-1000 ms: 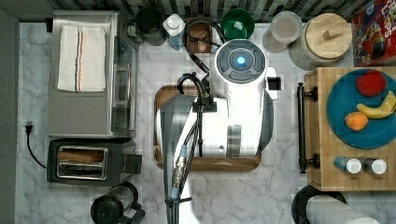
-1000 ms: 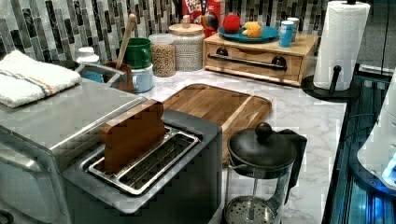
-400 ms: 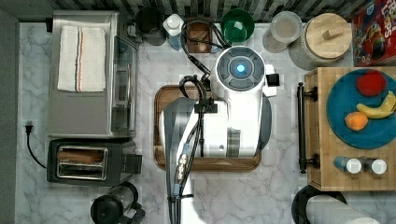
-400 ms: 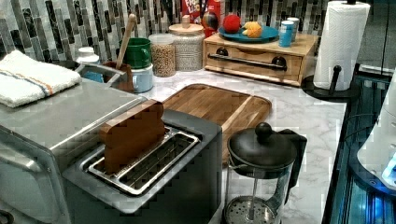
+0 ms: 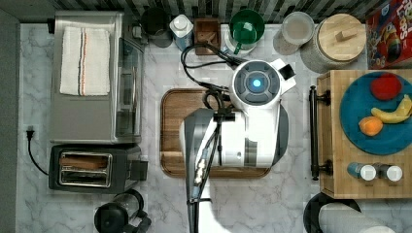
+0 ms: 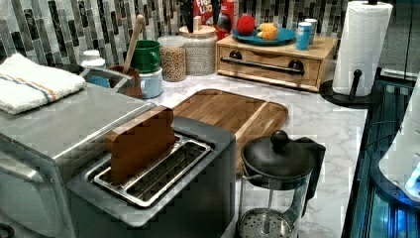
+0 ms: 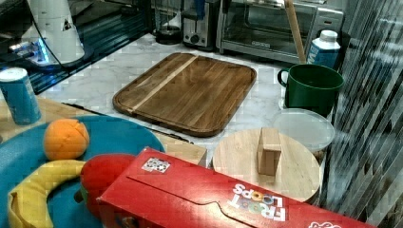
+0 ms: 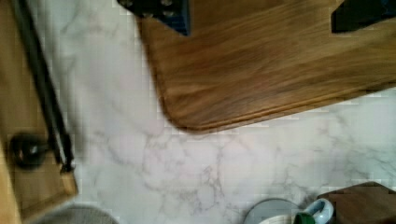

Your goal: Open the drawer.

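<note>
Left view, nearest first: a toaster (image 6: 163, 183) with a brown slice standing in its slot and a glass coffee press (image 6: 277, 183) crowd the foreground of the marble table (image 6: 322, 129); beyond them lies the dark wooden cutting board (image 6: 233, 111), and farthest back, against the tiled wall, sits the drawer (image 6: 270, 67), its long black handle (image 6: 262, 63) running across the front. A blue plate (image 6: 270, 37) of fruit rests on the wooden box above it, with a paper towel roll (image 6: 361, 47) just beside.

Seen from the wrist, two dark tips of the pincer (image 8: 261, 11) stand apart over the board, nothing between them: open and empty. The handle shows near one edge of that picture, marble between it and the board.

From the top view the white arm (image 5: 252, 121) hangs above the board, the drawer at the top view's right, its front flush with the box.

By this evidence the drawer is shut and the job barely begun: the reach to the handle, the grip and the pull all appear to remain.
</note>
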